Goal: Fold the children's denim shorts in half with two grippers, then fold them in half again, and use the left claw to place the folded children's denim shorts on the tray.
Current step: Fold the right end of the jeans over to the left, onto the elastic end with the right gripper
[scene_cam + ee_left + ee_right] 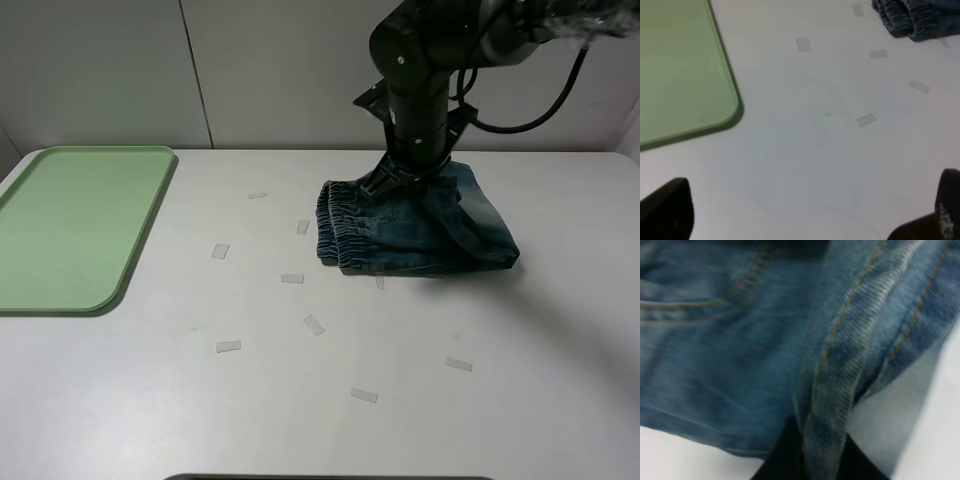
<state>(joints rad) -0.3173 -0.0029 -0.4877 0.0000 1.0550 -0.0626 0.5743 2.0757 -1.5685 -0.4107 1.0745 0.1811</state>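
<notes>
Scraps of tape (364, 395) dot the near table (420, 430) as the right tool (402, 176) pinches a stitched hem (830, 365) of the children's denim shorts (400, 238), bunched right of centre on the far side. Near the tray (60, 230), far left, the left tool (805, 220) hangs wide open and empty. Soft, light, floppy denim likely grips best at seams or waistband (345, 235).

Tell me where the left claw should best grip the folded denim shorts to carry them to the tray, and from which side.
Probably the gathered waistband of the shorts. Its layers lie stacked along the edge facing the tray, so one pinch could catch them all. The left claw, open over the table, can come in low from that tray side.
</notes>
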